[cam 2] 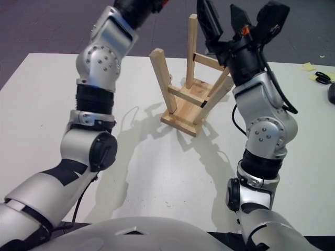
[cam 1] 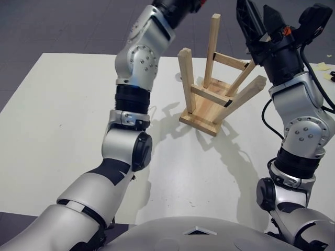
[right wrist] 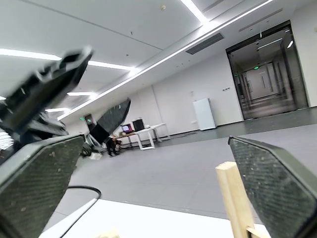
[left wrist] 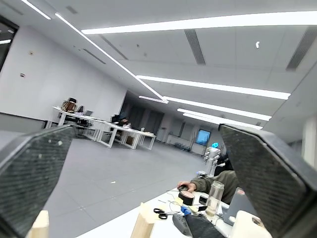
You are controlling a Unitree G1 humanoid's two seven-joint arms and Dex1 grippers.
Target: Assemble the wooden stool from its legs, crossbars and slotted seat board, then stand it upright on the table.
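Stool (cam 1: 209, 97) is assembled but upside down, past table (cam 1: 63, 104) centre toward 1 o'clock. Seat board (cam 1: 199, 123) is flat on the top, four legs (cam 1: 187, 78) point up, crossbars (cam 1: 209, 95) are in place. The leg on the 3 o'clock side leans out more than the rest; can't tell if it's fully seated.

Right gripper (cam 1: 260, 23) hangs at the stool's 1 o'clock, just above the leg tops, jaws wide apart and empty. Left gripper (left wrist: 148, 168) is also spread wide and empty, with leg ends showing low between its fingers.

Handling guess:
- Light softwood, stiff as a frame.
- Joints look like slot or press fits, so lifting by one leg could pull it out.
- Smooth wood against hard pads may slip.

Best hold is probably two opposite legs low down near the crossbars, one per gripper. Then roll it over and set it down on the leg ends. Only the flip is left.
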